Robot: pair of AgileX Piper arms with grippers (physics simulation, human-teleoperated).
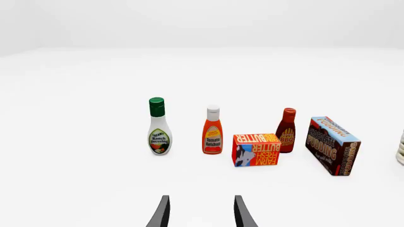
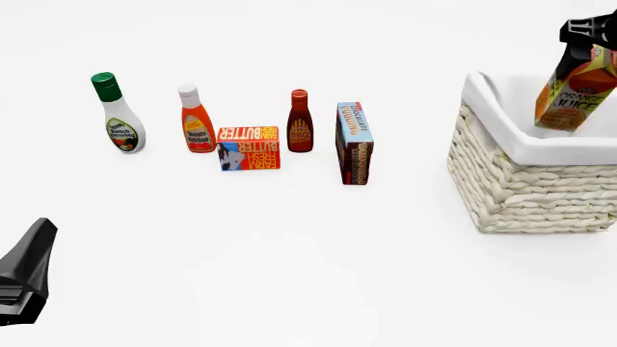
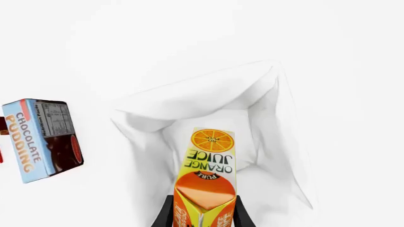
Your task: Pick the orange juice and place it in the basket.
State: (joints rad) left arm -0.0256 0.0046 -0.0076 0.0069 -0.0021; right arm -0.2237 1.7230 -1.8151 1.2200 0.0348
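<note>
At the upper right of the front view, the right gripper (image 2: 584, 37) is clamped on the top of the tall orange-and-yellow orange juice carton (image 2: 576, 90), holding it tilted above the opening of the cream-white woven wicker basket (image 2: 530, 184) with white cloth lining. The left gripper (image 1: 200, 212), at lower left, has its 2 fingers spread and holds nothing.

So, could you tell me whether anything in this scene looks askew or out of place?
Only the tall orange-and-yellow juice carton: it hangs tilted in the right gripper above the cream wicker basket. The table items stand tidy.
</note>
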